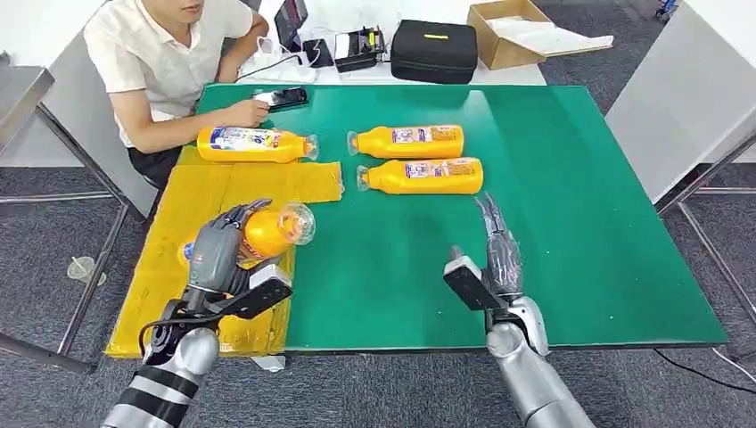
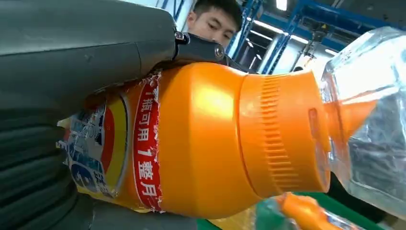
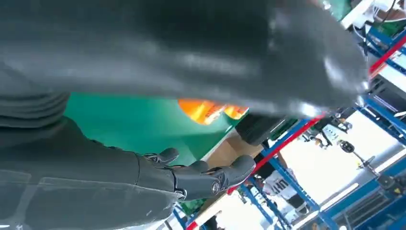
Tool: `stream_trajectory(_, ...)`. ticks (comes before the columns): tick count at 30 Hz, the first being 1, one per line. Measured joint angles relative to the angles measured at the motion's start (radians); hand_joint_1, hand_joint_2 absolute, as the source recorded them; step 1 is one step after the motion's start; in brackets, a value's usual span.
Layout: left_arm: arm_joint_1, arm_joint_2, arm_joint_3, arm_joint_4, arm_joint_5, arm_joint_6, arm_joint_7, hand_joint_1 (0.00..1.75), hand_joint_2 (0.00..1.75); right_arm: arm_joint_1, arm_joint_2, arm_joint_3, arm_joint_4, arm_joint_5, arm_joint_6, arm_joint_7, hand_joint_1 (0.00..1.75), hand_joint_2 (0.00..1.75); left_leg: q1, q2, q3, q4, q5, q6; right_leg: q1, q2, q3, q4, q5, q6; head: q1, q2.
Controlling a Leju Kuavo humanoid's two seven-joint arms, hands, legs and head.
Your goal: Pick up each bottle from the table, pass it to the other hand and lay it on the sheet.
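The left hand (image 1: 218, 248) grips an orange bottle (image 1: 267, 232) above the yellow sheet (image 1: 192, 232) at the bench's (image 1: 553, 223) near left; the right hand (image 1: 499, 254) hovers empty, fingers (image 1: 492, 223) straight and apart; two bottles (image 1: 414, 159) lie farther on the green top, another (image 1: 254, 144) on the sheet's far edge beside a person (image 1: 169, 62).

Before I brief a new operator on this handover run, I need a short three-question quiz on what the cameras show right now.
1. True or false: the left hand holds a bottle.
2. How many bottles lie on the bare green table, off the yellow sheet?
A. one
B. two
C. four
3. Fill in: the right hand is ____, holding nothing.

Key
1. True; it grips the bottle over the sheet.
2. B; the pair lies beside the sheet, while a third bottle lies at the sheet's far end, by the person.
3. open
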Motion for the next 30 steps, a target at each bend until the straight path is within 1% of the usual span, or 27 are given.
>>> stream_trajectory(1,-0.003,0.005,0.000,0.004,-0.002,0.000,0.001,1.75,1.75,0.000,0.002,-0.003,0.000,0.000,0.000,0.000,0.00,1.75,0.000,0.000,0.000,0.000,0.000,0.000,0.000,0.000,0.000,0.000,0.000,0.000,0.000,0.000)
stream_trajectory(3,-0.010,0.010,-0.003,0.011,-0.026,-0.021,0.010,1.75,1.75,0.001,0.003,-0.010,0.000,0.002,0.002,-0.002,0.00,1.75,0.000,0.000,0.000,0.000,0.000,0.000,0.000,0.000,0.000,0.000,0.000,0.000,0.000,0.000)
stream_trajectory(4,-0.022,0.014,-0.009,0.024,-0.056,-0.054,0.023,1.75,1.75,0.000,0.006,-0.012,0.000,0.007,0.006,-0.006,0.00,1.75,0.000,0.000,0.000,0.000,0.000,0.000,0.000,0.000,0.000,0.000,0.000,0.000,0.000,0.000)
stream_trajectory(7,-0.084,0.022,-0.036,0.111,-0.102,-0.138,0.026,1.75,1.75,-0.010,0.018,-0.015,0.004,0.013,0.025,-0.029,0.00,1.75,0.000,0.000,0.000,0.000,0.000,0.000,0.000,0.000,0.000,0.000,0.000,0.000,0.000,0.000)
stream_trajectory(8,-0.108,0.022,-0.044,0.145,-0.107,-0.160,0.015,1.68,1.75,-0.017,0.021,-0.015,0.008,0.013,0.028,-0.036,0.00,1.75,0.000,0.000,0.000,0.000,0.000,0.000,0.000,0.000,0.000,0.000,0.000,0.000,0.000,0.000)
stream_trajectory(9,-0.132,0.022,-0.054,0.188,-0.108,-0.181,0.001,1.29,1.75,-0.025,0.026,-0.015,0.013,0.013,0.030,-0.041,0.00,1.75,0.000,0.001,0.000,0.000,0.000,0.000,0.000,0.000,0.000,0.000,0.000,0.000,0.000,0.000)
stream_trajectory(10,-0.156,0.019,-0.062,0.228,-0.108,-0.202,-0.015,1.41,1.75,-0.034,0.030,-0.015,0.022,0.018,0.029,-0.044,0.00,1.75,0.000,0.001,0.000,0.000,0.001,0.000,0.000,0.000,0.000,0.000,0.001,0.000,0.000,0.000)
stream_trajectory(11,-0.178,0.016,-0.072,0.269,-0.107,-0.216,-0.026,1.47,1.75,-0.044,0.035,-0.015,0.032,0.021,0.026,-0.047,0.00,1.75,0.000,0.001,0.000,0.000,0.001,0.000,0.000,0.000,0.000,0.000,0.001,0.000,0.000,0.000)
stream_trajectory(12,-0.197,0.011,-0.082,0.308,-0.107,-0.225,-0.032,1.29,1.75,-0.054,0.038,-0.014,0.041,0.022,0.022,-0.048,0.00,1.75,0.000,0.000,0.000,0.000,0.001,0.000,0.000,0.000,0.000,0.000,0.001,0.000,0.000,0.000)
stream_trajectory(13,-0.212,0.004,-0.089,0.345,-0.103,-0.234,-0.037,1.29,1.75,-0.063,0.043,-0.014,0.050,0.023,0.018,-0.050,0.00,1.75,0.000,0.000,0.000,0.000,0.001,0.000,0.000,0.000,0.000,0.000,0.001,0.000,0.000,0.000)
stream_trajectory(14,-0.228,-0.001,-0.095,0.377,-0.093,-0.243,-0.041,0.68,1.75,-0.071,0.045,-0.014,0.058,0.021,0.017,-0.053,0.00,1.75,0.000,0.000,0.000,0.000,0.001,0.000,0.000,0.000,0.000,0.000,0.001,0.000,0.000,0.000)
stream_trajectory(15,-0.245,-0.007,-0.101,0.408,-0.085,-0.256,-0.043,0.45,1.75,-0.079,0.048,-0.014,0.066,0.019,0.017,-0.056,0.00,1.75,0.000,0.000,0.000,0.000,0.001,0.000,0.000,0.000,0.000,0.000,0.001,0.000,0.000,0.000)
stream_trajectory(16,-0.262,-0.015,-0.105,0.436,-0.076,-0.269,-0.045,0.35,1.75,-0.086,0.050,-0.014,0.073,0.017,0.017,-0.057,0.00,1.75,0.000,0.000,0.000,0.000,0.001,0.000,0.000,0.000,0.001,0.000,0.001,0.000,0.000,0.000)
stream_trajectory(17,-0.280,-0.020,-0.109,0.464,-0.069,-0.285,-0.045,0.03,1.75,-0.092,0.052,-0.013,0.080,0.015,0.017,-0.058,0.00,1.75,0.000,0.000,0.000,0.000,0.001,0.000,0.000,0.000,0.001,0.000,0.001,0.000,0.000,0.000)
stream_trajectory(18,-0.298,-0.024,-0.113,0.490,-0.064,-0.299,-0.044,0.00,1.75,-0.097,0.053,-0.012,0.085,0.012,0.018,-0.059,0.00,1.75,0.000,0.000,0.000,0.000,0.001,0.000,0.000,0.000,0.001,0.000,0.001,0.000,0.000,0.000)
stream_trajectory(24,-0.370,-0.040,-0.140,0.623,-0.079,-0.328,0.015,0.00,1.75,-0.109,0.060,-0.005,0.116,-0.006,0.032,-0.072,0.00,1.75,0.000,0.000,0.001,0.000,0.001,0.000,0.000,0.001,0.001,0.000,0.001,0.000,0.000,0.000)
stream_trajectory(30,-0.419,-0.040,-0.151,0.700,-0.090,-0.356,0.066,0.00,1.75,-0.109,0.060,0.001,0.131,-0.018,0.035,-0.075,0.00,1.75,0.001,0.000,0.001,0.000,0.001,0.000,0.000,0.000,0.001,0.001,0.001,0.000,0.000,0.000)
